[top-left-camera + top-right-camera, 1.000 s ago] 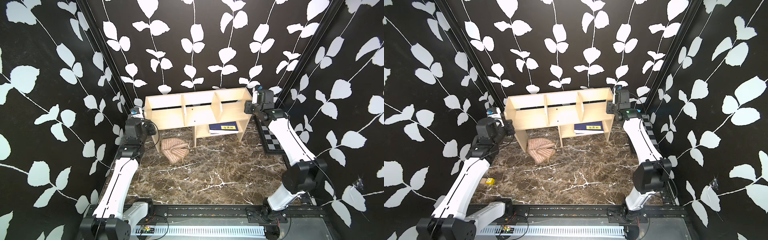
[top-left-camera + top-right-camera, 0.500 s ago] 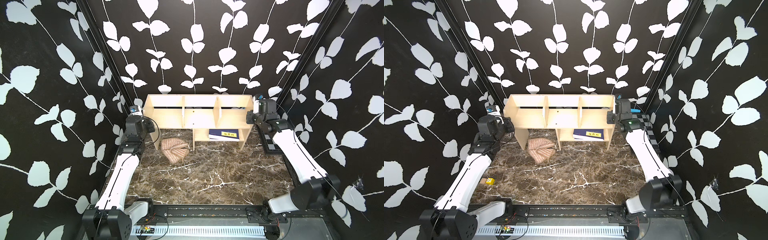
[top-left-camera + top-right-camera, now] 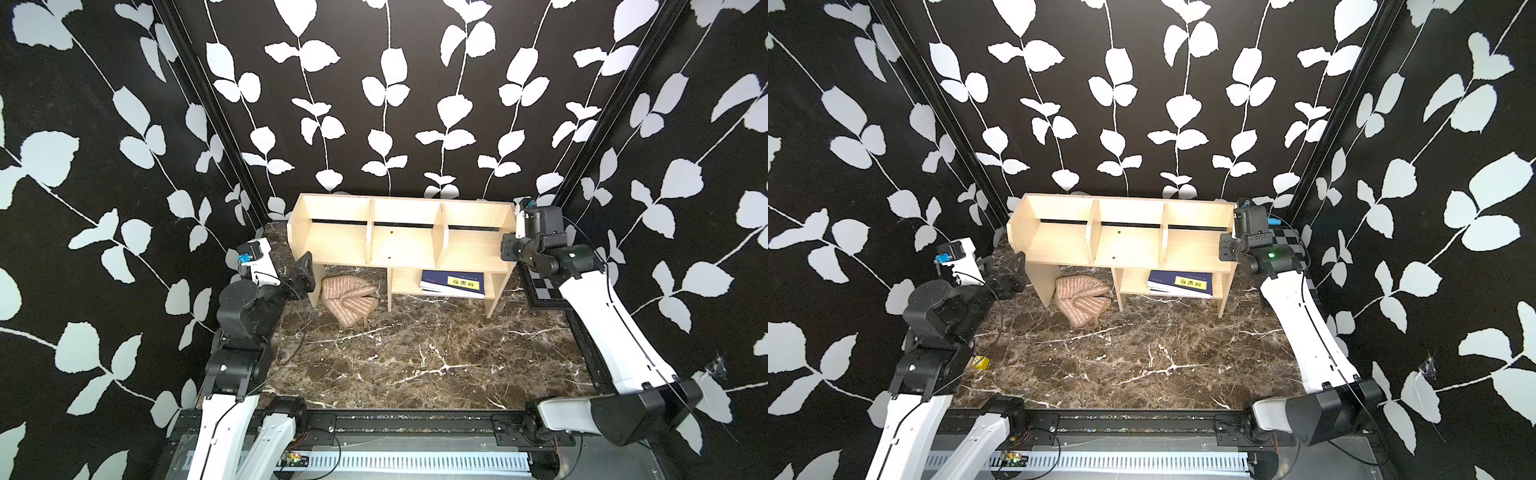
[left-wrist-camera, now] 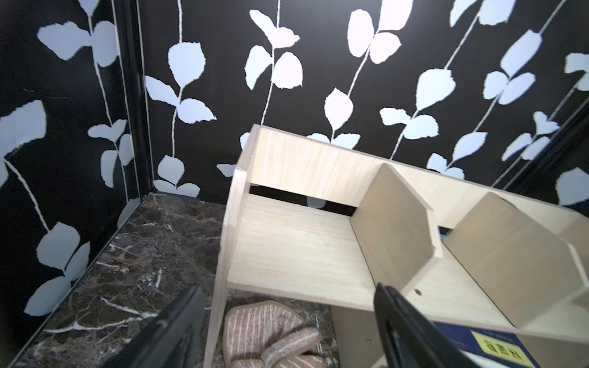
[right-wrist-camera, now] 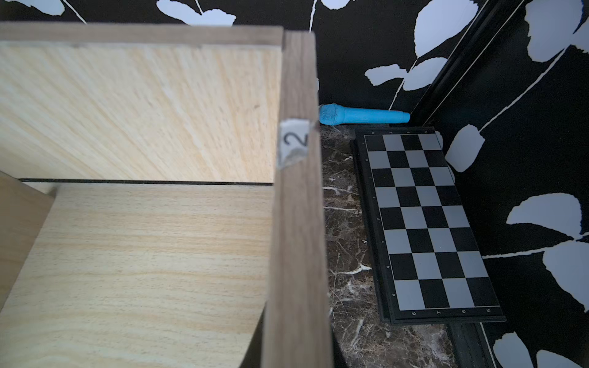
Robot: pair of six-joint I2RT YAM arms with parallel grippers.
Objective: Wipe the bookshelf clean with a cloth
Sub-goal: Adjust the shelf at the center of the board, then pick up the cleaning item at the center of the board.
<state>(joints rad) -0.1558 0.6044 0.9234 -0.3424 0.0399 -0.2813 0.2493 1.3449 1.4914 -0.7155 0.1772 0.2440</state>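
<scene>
Cloth (image 3: 348, 297) lies crumpled on the table (image 3: 415, 353) under the left part of the bookshelf (image 3: 403, 212), between the left end panel (image 4: 230, 229) and the centre support (image 3: 390, 291). Its near edge pokes out past the shelf front, and neither gripper has it. Your left gripper (image 3: 306, 272) hangs just beside the left end panel; its fingers (image 4: 178, 328) are spread wide and empty, and in the wrist view the panel edge lines up between them. Your right gripper (image 3: 509, 249) sits at the right end panel (image 5: 296, 223). Its fingers are nearly shut with the panel edge between them, so it most likely grips the wood. Risks, as judged:

- If you close the left fingers where they are, they would likely meet only air, not the cloth.
- If you reach under for the cloth, a finger may strike the panel or the underside and shove the shelf.
- A pinch on one fold may only drag the heap.
- Any pull or lift at the right end could tilt the unit and slide its load, or knock the board (image 5: 424, 223) lying just right of it.

Contents: the three upper compartments (image 3: 401, 249) show nothing inside. The lower shelf (image 3: 405, 280) carries one dark blue book (image 3: 453, 284), lying flat.
</scene>
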